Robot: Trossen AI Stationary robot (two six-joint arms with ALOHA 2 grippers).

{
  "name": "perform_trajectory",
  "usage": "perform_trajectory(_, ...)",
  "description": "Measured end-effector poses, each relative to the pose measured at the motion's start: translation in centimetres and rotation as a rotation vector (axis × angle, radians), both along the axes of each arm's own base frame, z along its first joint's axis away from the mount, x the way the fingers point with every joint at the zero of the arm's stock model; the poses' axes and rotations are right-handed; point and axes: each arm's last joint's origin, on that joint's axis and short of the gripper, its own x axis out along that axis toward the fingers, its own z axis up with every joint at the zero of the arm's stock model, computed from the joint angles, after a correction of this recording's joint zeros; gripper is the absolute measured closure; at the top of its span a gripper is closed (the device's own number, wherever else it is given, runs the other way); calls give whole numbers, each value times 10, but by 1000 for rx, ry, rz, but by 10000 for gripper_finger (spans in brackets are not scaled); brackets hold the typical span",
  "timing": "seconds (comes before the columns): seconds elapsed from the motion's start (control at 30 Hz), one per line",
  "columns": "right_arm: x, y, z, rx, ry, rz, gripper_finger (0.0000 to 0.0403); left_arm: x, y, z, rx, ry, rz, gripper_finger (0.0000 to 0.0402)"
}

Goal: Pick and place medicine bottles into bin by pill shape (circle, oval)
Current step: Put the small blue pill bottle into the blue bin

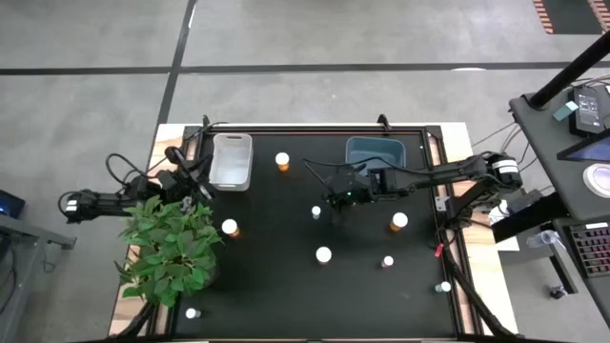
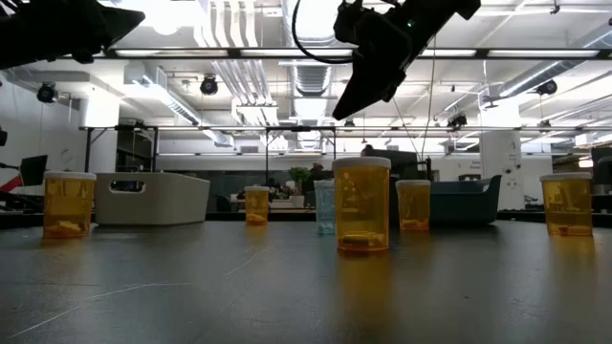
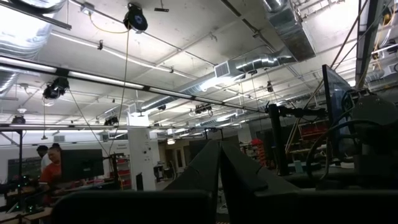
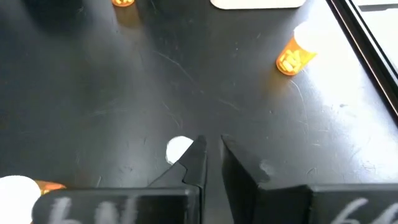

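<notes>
The right hand (image 1: 335, 202), fingers barely parted and empty, hangs over mid-worktop; the tiny pale white-capped medicine bottle (image 1: 316, 211) stands upright just beside its fingertips, below; left hand far.

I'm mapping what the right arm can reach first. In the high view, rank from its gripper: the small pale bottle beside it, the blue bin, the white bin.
From the right gripper:
1. Small pale bottle, just beside it.
2. Blue bin, behind it.
3. White bin, far left.
</notes>
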Motion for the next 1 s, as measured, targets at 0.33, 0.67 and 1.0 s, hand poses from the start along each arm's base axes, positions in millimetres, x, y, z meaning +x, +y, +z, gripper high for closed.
perform_trajectory(0.33,-8,0,7,41,7,-54,227,1,0,0,0,5,0,402)
perform_trajectory(0.67,-7,0,5,58,3,-71,130,1,0,-1,0,6,0,402)
perform_trajectory(1.0,-2,1,10,78,-69,-86,126,1,0,-1,0,9,0,402)
